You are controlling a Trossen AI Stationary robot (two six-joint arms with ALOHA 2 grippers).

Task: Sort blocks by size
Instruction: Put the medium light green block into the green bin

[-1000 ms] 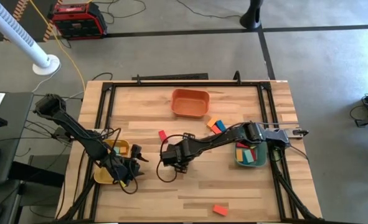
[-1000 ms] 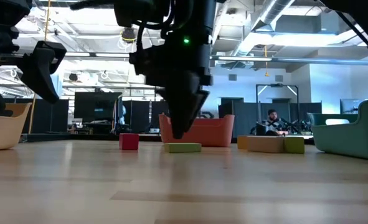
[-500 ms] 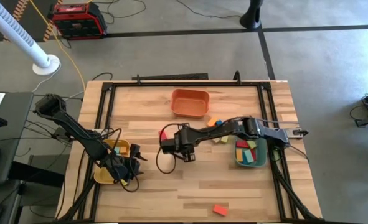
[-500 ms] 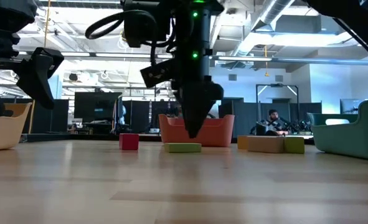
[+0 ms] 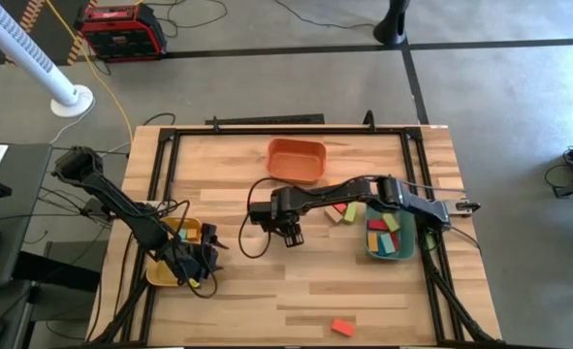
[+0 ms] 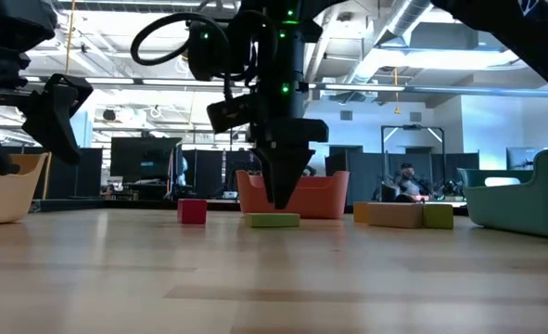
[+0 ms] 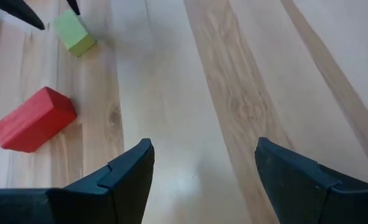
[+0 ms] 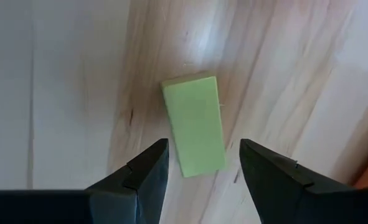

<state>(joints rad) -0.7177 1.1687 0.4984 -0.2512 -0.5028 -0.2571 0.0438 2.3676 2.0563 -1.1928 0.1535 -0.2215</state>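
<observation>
Right gripper (image 8: pixel 199 165) hangs open above a green block (image 8: pixel 194 125).

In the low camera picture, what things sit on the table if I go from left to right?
Tan tray → small red wooden block → flat green wooden block → tan wooden block → green wooden cube → teal-green tray.

The right pincer (image 5: pixel 278 215) has swung toward the orange tray (image 5: pixel 297 161), now above a green block (image 8: pixel 194 134).
</observation>
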